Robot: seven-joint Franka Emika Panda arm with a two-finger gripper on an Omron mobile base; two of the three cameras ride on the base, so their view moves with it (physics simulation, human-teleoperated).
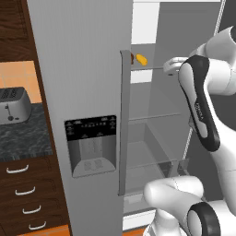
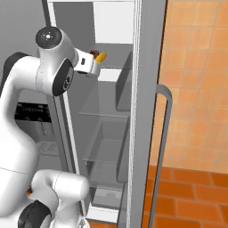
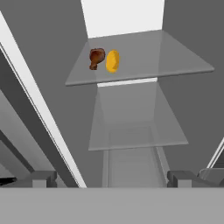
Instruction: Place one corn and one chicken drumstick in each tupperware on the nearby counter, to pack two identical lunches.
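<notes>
Inside, the tall grey open-doored fridge [image 1: 87, 92] holds a clear glass shelf [image 3: 166, 61] well ahead of the wide-spread jaws of the white two-finger gripper [image 3: 112, 177]. On it a glossy brown chicken drumstick [image 3: 96, 57] and a short yellow corn cob [image 3: 113, 61] lie side by side, possibly touching.

Corn [image 3: 113, 61], short yellow cob, and chicken drumstick [image 3: 96, 57], glossy brown (narrow bone end pointing back toward the fingers), lying just beside each other on the glass shelf well ahead of the fingertips.
</notes>
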